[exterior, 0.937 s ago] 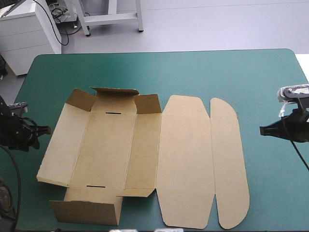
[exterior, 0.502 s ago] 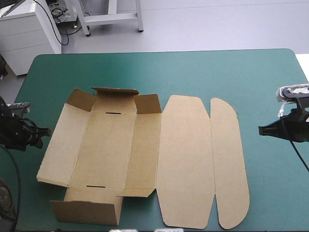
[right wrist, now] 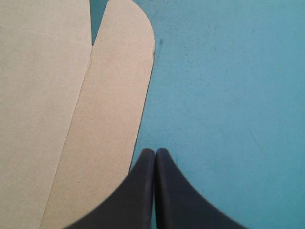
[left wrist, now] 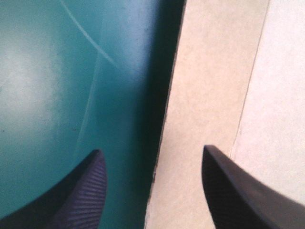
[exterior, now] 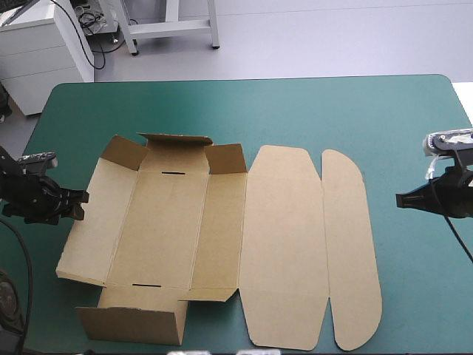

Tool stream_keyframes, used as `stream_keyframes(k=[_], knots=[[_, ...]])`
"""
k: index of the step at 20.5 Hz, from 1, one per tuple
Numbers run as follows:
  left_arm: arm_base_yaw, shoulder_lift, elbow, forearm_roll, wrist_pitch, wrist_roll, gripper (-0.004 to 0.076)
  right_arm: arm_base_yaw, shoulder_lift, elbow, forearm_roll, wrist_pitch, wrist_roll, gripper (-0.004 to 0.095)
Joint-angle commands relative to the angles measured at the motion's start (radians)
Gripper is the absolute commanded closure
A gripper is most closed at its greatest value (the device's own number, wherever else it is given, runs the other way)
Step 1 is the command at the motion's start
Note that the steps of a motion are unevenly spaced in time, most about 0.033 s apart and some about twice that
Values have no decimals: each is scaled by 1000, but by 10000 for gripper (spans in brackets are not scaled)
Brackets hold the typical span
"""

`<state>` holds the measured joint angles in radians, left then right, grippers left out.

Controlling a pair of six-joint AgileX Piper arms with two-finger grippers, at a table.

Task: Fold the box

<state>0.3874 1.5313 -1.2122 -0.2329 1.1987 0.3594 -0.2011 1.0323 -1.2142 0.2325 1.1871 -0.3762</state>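
Note:
The brown box lies as a cut sheet across the table's middle, its far and near end walls raised and its lid panels flat on the right. My left gripper is at the sheet's left edge, open. In the left wrist view its fingers straddle the left wall panel's edge, one fingertip over the teal-green cover, the other over board. My right gripper hovers off the lid's right side, shut. In the right wrist view its fingers meet just beside the rounded lid flap.
Teal-green cover lies bare beyond the box toward the far edge, and between the lid flap and my right gripper. The box's near wall stands close to the table's front edge.
My left gripper has moved right, up to the box's left edge. The right gripper and the box have stayed put.

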Motion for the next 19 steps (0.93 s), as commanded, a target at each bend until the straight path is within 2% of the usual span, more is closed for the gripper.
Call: stream_keyframes(k=[1,4,10,14,19], knots=[[0,-5,-17,-42,20,12,358,-6,-10,-23,17,-32,-11,928],[0,23,32,-97,72,91,363,-6,-10,-23,19,-28,-11,928],[0,23,115,-172,89,116,363,-6,-10,-23,29,-28,-13,928],[0,23,136,-277,100,187,363,-6,-10,-23,31,-28,-13,928],[0,23,136,-230,94,187,454,-6,-10,-23,31,-28,-16,928]])
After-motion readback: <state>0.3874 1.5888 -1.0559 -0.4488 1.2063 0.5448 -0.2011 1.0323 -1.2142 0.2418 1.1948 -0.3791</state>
